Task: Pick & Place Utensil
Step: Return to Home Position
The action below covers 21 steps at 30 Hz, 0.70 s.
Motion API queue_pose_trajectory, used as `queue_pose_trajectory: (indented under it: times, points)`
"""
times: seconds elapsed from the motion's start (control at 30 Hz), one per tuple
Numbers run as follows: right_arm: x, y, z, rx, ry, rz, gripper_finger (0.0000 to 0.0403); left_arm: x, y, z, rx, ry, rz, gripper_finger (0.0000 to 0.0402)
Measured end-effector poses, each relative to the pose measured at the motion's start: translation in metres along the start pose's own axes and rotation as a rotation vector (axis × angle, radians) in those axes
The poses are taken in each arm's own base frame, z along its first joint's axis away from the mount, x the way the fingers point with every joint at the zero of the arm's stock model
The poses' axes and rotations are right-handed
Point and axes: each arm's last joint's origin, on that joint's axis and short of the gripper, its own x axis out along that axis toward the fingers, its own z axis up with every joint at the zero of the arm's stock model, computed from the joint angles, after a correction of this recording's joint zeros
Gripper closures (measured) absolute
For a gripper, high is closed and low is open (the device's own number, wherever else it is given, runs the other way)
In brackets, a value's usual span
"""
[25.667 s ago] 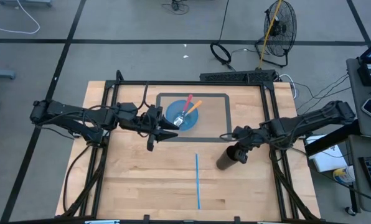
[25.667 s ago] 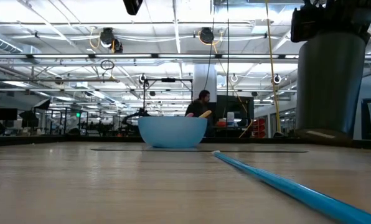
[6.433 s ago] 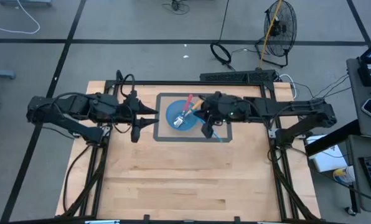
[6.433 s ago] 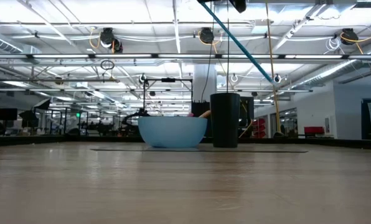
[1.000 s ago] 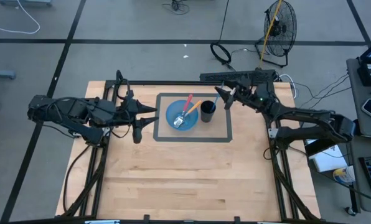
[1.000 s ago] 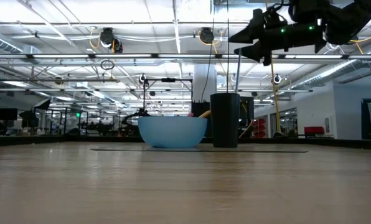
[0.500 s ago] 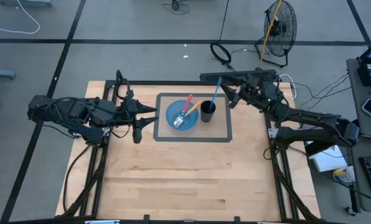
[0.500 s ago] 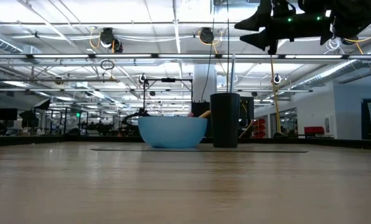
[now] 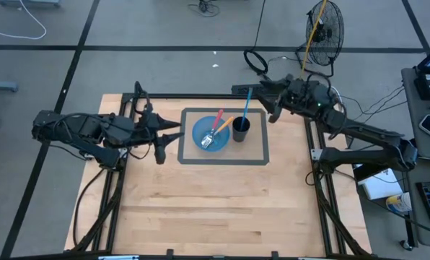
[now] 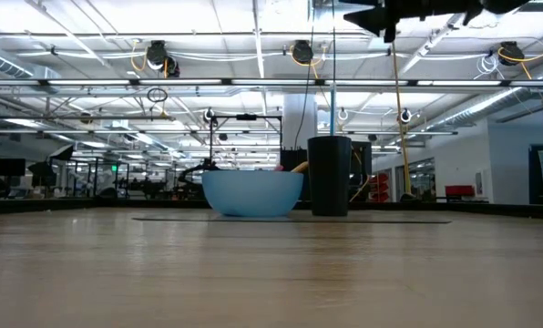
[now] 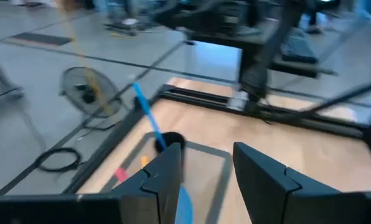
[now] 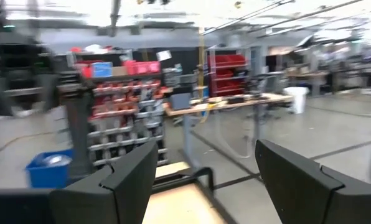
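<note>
Straw (image 9: 245, 107) leans in the black cup (image 9: 238, 132), at the blue bowl's (image 9: 199, 130) 3 o'clock. Right tool (image 9: 268, 100), released, hovers at the cup's 1 o'clock; left tool (image 9: 175, 131), released, at the bowl's 9 o'clock.

Workshop hall. Grey floor (image 9: 49, 72) crossed by dark lines; a fan (image 9: 323, 27) stands and a coiled cable (image 9: 256, 61) lies beyond the wooden table (image 9: 200, 209). Overhead: pipes and ceiling lamps (image 10: 160, 56). Farther off: shelves (image 12: 120, 93) of red and blue bins, with a blue crate (image 12: 48, 169) on the floor.
</note>
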Motion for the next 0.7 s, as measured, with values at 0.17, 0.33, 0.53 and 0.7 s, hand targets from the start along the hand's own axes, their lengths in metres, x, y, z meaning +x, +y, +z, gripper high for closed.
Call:
queue_pose_trajectory:
  times: [0.17,0.33,0.53,0.7]
  points:
    - [-0.009,0.004,0.006,0.082,0.027,0.046,0.0138,0.001,0.007,0.001,-0.037,-0.025,0.12,0.025]
    - [-0.023,0.006,0.015,0.183,0.017,0.046,0.0138,0.001,0.01,0.003,-0.062,-0.032,0.136,0.025]
    - [-0.04,0.01,0.03,0.234,-0.054,0.061,0.0138,0.001,0.009,0.003,-0.027,-0.029,0.096,0.025]
    - [-0.053,0.013,0.039,0.239,-0.095,0.071,0.0138,0.001,0.006,0.002,0.037,-0.009,0.001,0.025]
